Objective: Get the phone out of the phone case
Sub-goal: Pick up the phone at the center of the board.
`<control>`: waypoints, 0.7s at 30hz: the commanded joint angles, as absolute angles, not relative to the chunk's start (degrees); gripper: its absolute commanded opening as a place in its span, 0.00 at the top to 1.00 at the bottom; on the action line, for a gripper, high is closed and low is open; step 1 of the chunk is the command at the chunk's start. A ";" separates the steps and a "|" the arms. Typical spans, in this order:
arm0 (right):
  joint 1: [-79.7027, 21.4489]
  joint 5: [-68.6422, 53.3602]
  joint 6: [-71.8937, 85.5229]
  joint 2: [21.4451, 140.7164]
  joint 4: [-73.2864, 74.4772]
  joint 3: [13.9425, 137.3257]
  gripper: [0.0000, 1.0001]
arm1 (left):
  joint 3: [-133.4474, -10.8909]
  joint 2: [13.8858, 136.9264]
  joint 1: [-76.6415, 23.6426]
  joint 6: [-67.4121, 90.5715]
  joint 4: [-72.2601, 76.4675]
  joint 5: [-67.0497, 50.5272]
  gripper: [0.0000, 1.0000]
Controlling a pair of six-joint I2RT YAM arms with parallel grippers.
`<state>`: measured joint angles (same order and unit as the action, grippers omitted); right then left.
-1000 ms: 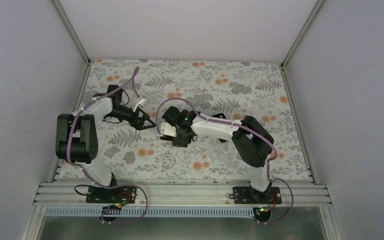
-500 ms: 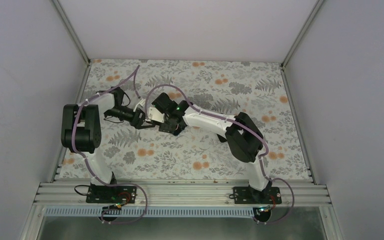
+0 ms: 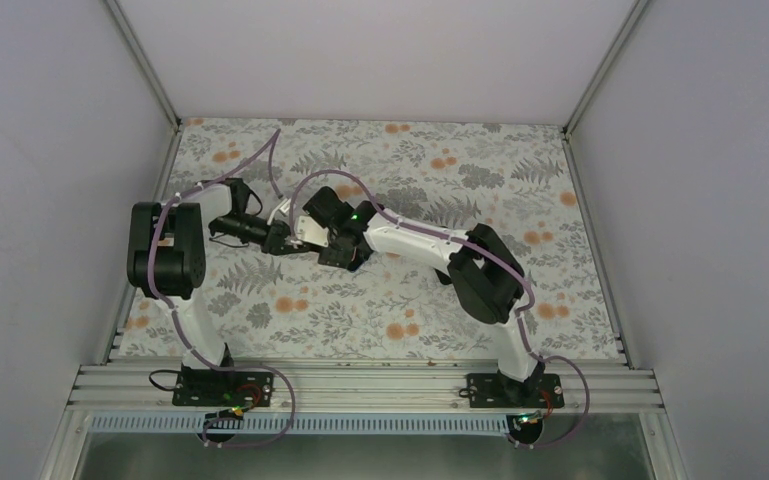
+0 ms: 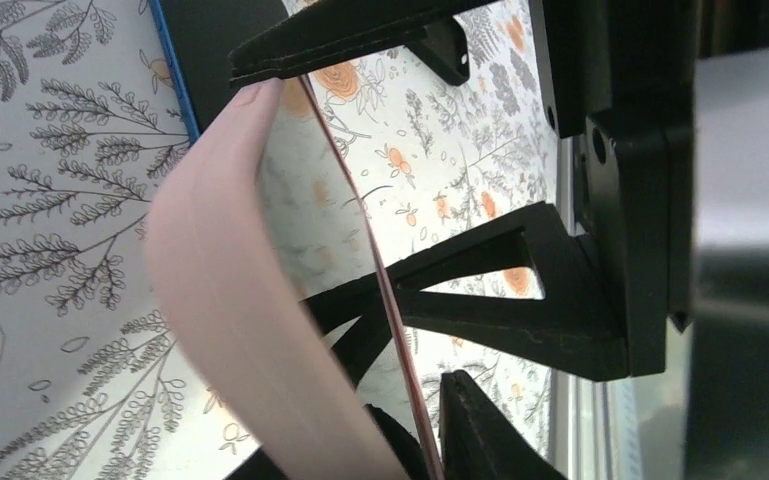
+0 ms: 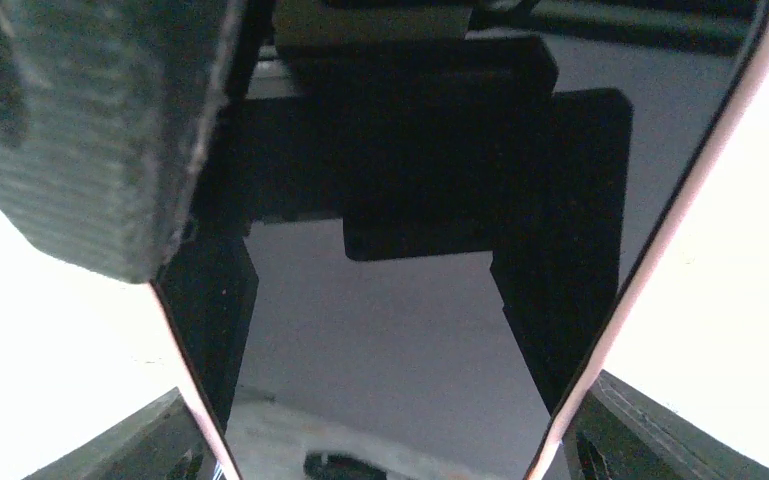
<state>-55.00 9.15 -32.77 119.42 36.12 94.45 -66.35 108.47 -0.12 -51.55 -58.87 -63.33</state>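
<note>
The phone (image 5: 390,330) sits in the salmon-pink phone case (image 5: 665,230), held up off the table between both arms. My right gripper (image 5: 385,432) is shut across its width, one finger against each pink side edge, and the glossy dark screen fills that view. In the top view the case (image 3: 305,225) shows pale between the left gripper (image 3: 285,238) and the right gripper (image 3: 320,240). In the left wrist view the case (image 4: 220,280) is seen edge-on, and the left gripper (image 4: 425,425) is shut on its thin pink rim. The right gripper's black fingers (image 4: 500,300) stand just behind.
A floral cloth (image 3: 410,310) covers the table, with white walls on three sides and an aluminium rail (image 3: 360,385) along the near edge. A dark slab with a blue edge (image 4: 178,90) shows at the top of the left wrist view. Both arms crowd left of centre.
The right arm carried the cased phone up and left to meet the left gripper. The left gripper came in against it and went from wide open to shut on the rim.
</note>
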 commanded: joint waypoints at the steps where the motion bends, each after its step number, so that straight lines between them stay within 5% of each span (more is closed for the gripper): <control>1: -55.46 8.48 -32.21 117.19 33.85 95.65 0.44 | -67.70 108.00 -0.53 -54.54 -60.54 -68.70 0.80; 7: -55.64 8.06 -32.26 115.89 33.76 94.94 0.44 | -67.80 106.81 -0.53 -54.82 -60.99 -68.63 0.94; 14: -54.93 7.06 -33.25 110.91 34.70 91.28 0.12 | -66.45 103.53 -0.53 -56.79 -61.12 -67.35 0.98; 21: -47.83 -5.55 -32.78 99.66 38.63 85.48 0.03 | -68.14 97.91 -0.97 -57.22 -59.94 -63.72 0.98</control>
<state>-52.49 2.37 -32.86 106.74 37.04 88.09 -66.37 101.73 -0.58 -53.89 -61.30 -62.35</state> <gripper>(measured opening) 0.942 0.097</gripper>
